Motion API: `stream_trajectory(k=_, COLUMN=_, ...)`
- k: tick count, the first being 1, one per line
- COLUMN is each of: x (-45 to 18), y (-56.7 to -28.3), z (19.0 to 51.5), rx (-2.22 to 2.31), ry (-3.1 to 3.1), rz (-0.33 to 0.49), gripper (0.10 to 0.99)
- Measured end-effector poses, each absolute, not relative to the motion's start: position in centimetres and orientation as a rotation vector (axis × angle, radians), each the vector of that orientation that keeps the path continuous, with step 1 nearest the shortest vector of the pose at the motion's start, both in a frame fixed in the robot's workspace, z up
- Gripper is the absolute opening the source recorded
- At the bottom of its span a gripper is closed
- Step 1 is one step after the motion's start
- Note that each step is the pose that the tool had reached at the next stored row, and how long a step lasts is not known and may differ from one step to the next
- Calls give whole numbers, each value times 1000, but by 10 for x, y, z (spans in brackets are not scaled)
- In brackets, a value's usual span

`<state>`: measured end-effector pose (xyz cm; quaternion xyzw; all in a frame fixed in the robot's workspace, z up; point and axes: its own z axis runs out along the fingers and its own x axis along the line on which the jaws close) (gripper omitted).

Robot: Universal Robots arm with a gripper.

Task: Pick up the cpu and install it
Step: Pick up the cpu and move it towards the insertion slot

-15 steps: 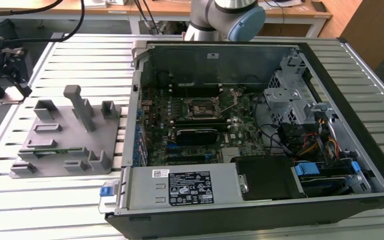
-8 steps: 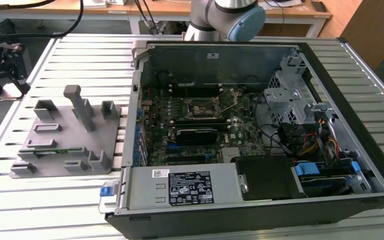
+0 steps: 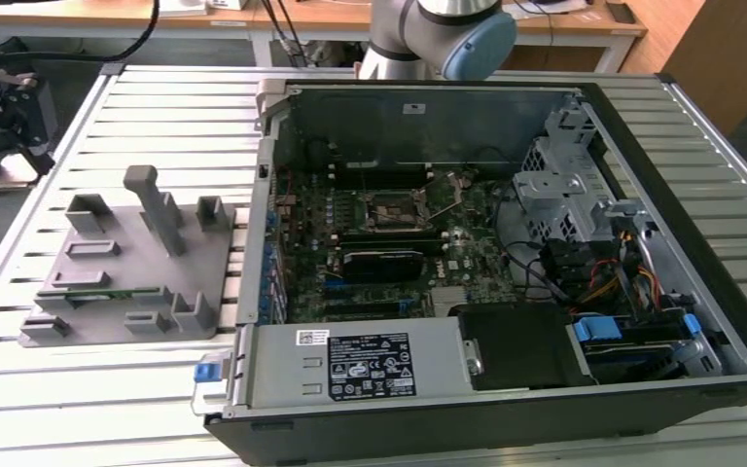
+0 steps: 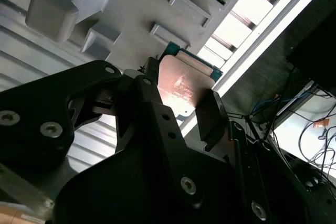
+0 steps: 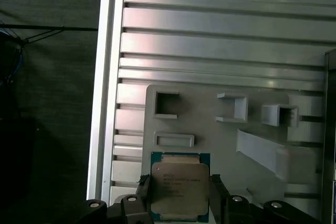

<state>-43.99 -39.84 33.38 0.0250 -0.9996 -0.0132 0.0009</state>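
The small flat square cpu point(image 5: 180, 187) with its pale silver metal top and green rim sits right between the black gripper point(image 5: 180, 199) fingers point(image 5: 143, 196), which are pressed against two opposite edges of it. In both wrist views it is high up beside the grey plastic fixture point(image 5: 220, 140), close to the fixture's side that runs along the edge of the slatted aluminium table point(image 5: 210, 24). The chip is clear of the fixture. In the exterior view the arm's grey tube and blue-capped joint point(image 3: 458, 34) rise behind the open black computer case point(image 3: 685, 292), whose dark metal-framed socket point(image 3: 393, 209) stands empty.
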Motion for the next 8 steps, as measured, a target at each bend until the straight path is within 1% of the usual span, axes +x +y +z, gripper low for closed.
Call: stream_trajectory(k=8, x=-440, y=-397, z=345, rx=79, ry=-3141, rz=-42, gripper=525)
